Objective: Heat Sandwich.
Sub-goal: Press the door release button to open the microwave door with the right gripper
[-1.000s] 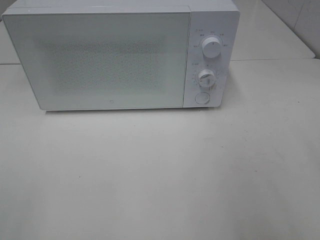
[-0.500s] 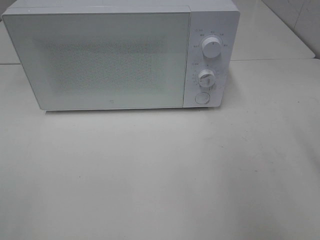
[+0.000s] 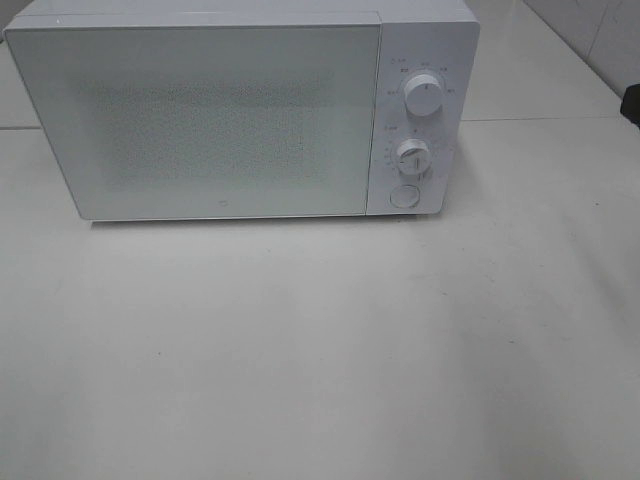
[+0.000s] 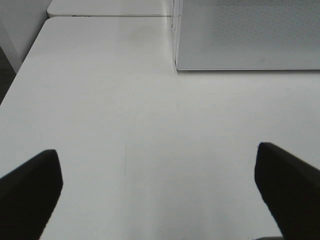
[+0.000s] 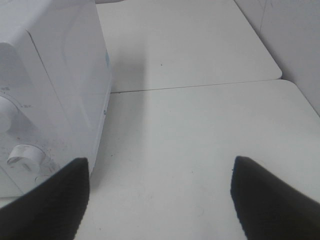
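We cannot tell where the sandwich is: it shows in none of our views. The one container here is the microwave (image 3: 240, 110), and its door (image 3: 200, 120) is closed. The speckled window in the door lets us see nothing of the inside, so we cannot say what it holds.

To the right of the door is the control panel, with an upper knob (image 3: 424, 96), a lower knob (image 3: 412, 156) below it and a round button (image 3: 404, 196) at the bottom. The microwave stands toward the far edge of the white bench (image 3: 320, 350), and the seam between two tabletops meets it on both sides. The wide near part of the bench in front of it is plain white.

The left gripper (image 4: 156, 150) hangs over the bench near its left edge, in front of the door's lower left corner. Its fingers (image 4: 30, 195) are spread wide, with only bench surface between them. The right gripper (image 5: 160, 161) hangs over the bench well to the right of the microwave, with empty bench between them. Its fingers (image 5: 272, 200) also stand apart and grip nothing.

At the right edge of the high view there is a small dark shape (image 3: 632, 105), and too little of it shows for us to name it.
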### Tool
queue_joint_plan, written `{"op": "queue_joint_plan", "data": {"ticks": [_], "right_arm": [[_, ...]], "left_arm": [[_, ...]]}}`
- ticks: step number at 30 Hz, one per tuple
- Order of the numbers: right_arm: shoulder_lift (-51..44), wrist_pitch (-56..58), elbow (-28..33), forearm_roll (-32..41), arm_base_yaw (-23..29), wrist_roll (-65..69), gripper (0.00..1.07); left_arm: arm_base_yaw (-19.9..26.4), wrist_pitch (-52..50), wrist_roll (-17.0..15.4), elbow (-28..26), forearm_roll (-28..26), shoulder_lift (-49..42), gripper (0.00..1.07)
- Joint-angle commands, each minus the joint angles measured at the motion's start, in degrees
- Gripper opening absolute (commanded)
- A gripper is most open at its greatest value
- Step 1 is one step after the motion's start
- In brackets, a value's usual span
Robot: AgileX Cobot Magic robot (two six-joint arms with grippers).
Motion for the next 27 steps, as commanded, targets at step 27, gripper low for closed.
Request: {"op": "queue_joint_plan", "data": {"ticks": [27], "right_arm": [[25.5, -40.45, 7.33, 29.51, 28.13, -22.06, 0.76]], "left_arm": [[0.23, -0.34, 0.06, 0.29, -0.11, -1.26, 1.03]]}}
